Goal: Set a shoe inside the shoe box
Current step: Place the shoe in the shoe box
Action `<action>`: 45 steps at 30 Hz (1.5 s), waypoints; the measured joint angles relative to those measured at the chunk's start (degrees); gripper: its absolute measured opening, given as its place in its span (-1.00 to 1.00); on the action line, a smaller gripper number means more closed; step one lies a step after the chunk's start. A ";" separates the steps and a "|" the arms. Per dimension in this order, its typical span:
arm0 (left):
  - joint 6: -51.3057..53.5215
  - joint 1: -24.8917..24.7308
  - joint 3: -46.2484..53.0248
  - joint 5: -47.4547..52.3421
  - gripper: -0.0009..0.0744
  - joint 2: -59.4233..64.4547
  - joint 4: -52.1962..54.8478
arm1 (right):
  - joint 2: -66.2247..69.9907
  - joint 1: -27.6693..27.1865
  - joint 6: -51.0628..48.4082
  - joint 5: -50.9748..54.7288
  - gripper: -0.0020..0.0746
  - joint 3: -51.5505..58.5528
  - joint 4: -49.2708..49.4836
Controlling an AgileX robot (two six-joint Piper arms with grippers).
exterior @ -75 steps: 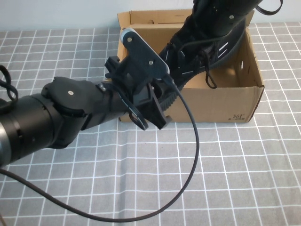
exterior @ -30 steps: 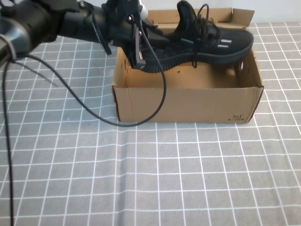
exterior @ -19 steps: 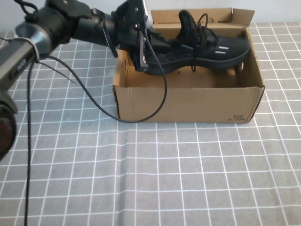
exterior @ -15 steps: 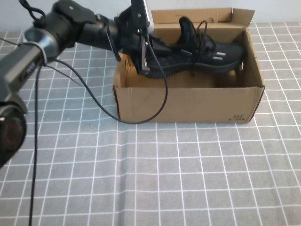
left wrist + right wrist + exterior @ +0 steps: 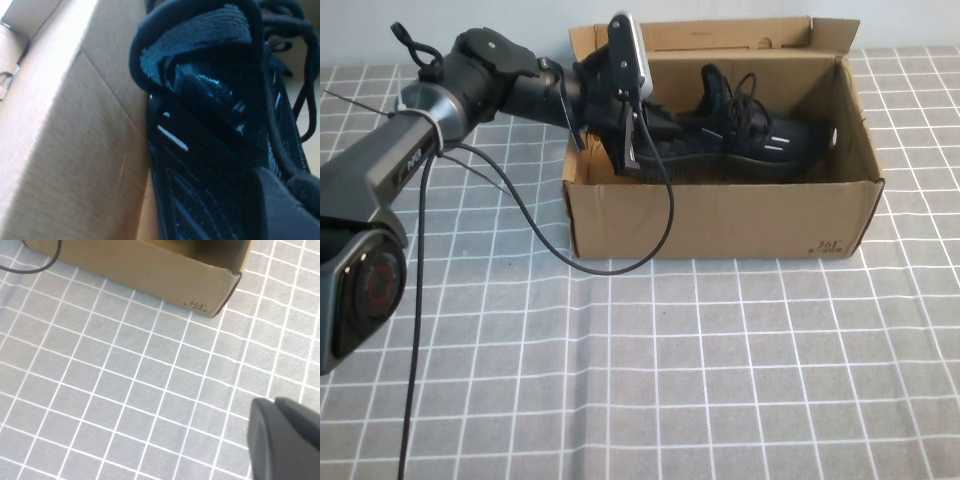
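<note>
- Our left gripper (image 5: 642,140) reaches in from the left over the box's left wall and is clenched on the heel of the shoe (image 5: 740,140)
- In the left wrist view one finger (image 5: 285,210) shows dark in the corner, pressed against the shoe (image 5: 210,150), with the cardboard wall (image 5: 70,140) of the box close alongside
- The shoe is inside the box (image 5: 720,225), lying lengthwise, heel at the left end by the gripper and toe toward the right wall; its laces hang loose above the middle, and white dash marks show on its side
- We cannot tell whether the sole sits flat on the box floor, since the near wall hides it
- The box stands open at the far middle of the grey checked cloth (image 5: 720,380), lid flap up at the back, small dark print on its near right corner
- A black cable (image 5: 665,210) loops from the left arm down over the box's near wall
- Our right gripper (image 5: 285,440) appears only in its own wrist view, as a dark shape above the cloth (image 5: 125,380) on the near side of the box (image 5: 150,270) and apart from it; its fingers are shut on nothing
</note>
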 joint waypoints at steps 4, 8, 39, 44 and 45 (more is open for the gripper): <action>0.53 0.00 0.00 -0.97 -0.92 0.00 0.00 | 0.00 0.00 0.00 0.00 -0.99 0.00 0.13; -1.73 0.00 0.00 -2.56 -0.86 0.00 -0.10 | 0.00 0.00 0.00 0.00 -0.99 0.00 0.48; -78.16 -6.13 -0.63 -3.42 0.23 -10.58 20.59 | 0.00 0.00 -0.12 0.00 -0.99 0.00 2.06; -78.76 -7.44 -0.63 -5.66 0.23 -10.45 23.61 | 0.00 0.00 -0.12 0.00 -0.99 0.00 2.06; -78.79 -7.44 -0.63 -5.76 0.23 -10.45 23.88 | 0.00 0.00 -0.12 0.00 -0.99 0.00 2.06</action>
